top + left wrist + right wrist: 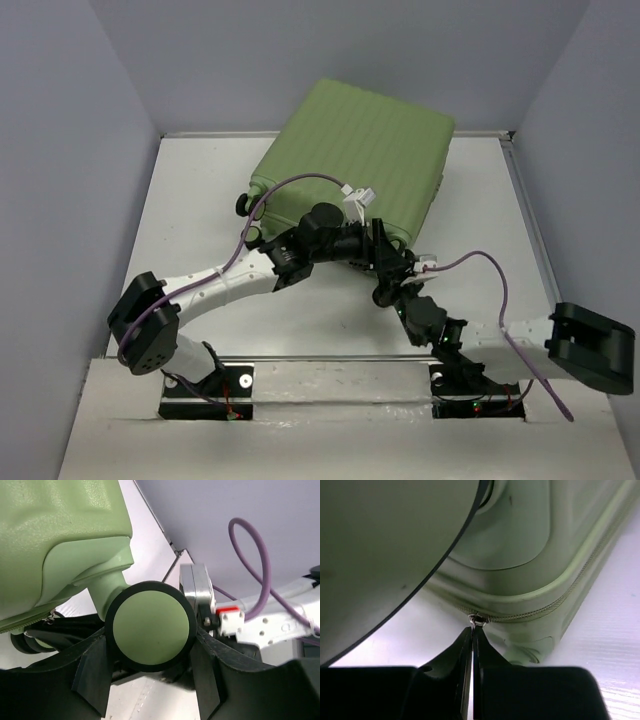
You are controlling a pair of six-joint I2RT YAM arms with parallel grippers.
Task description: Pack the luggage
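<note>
The luggage [350, 150] is a light-green ribbed suitcase lying flat and closed at the back middle of the table. My left gripper [376, 243] reaches to its near right corner. In the left wrist view, the left gripper [150, 637] has a black wheel with a green hub [150, 625] clamped between its fingers [95, 680]. My right gripper [386, 283] is just in front of the same corner. In the right wrist view, the right gripper [471, 632] is shut on the metal zipper pull [477, 620] at the suitcase's seam [545, 607]. The lining is hidden.
Two more wheels [247, 220] stick out at the luggage's left corner. Grey walls enclose the white table [200, 220] on three sides. Purple cables [480, 262] loop above both arms, which cross close together in front of the luggage.
</note>
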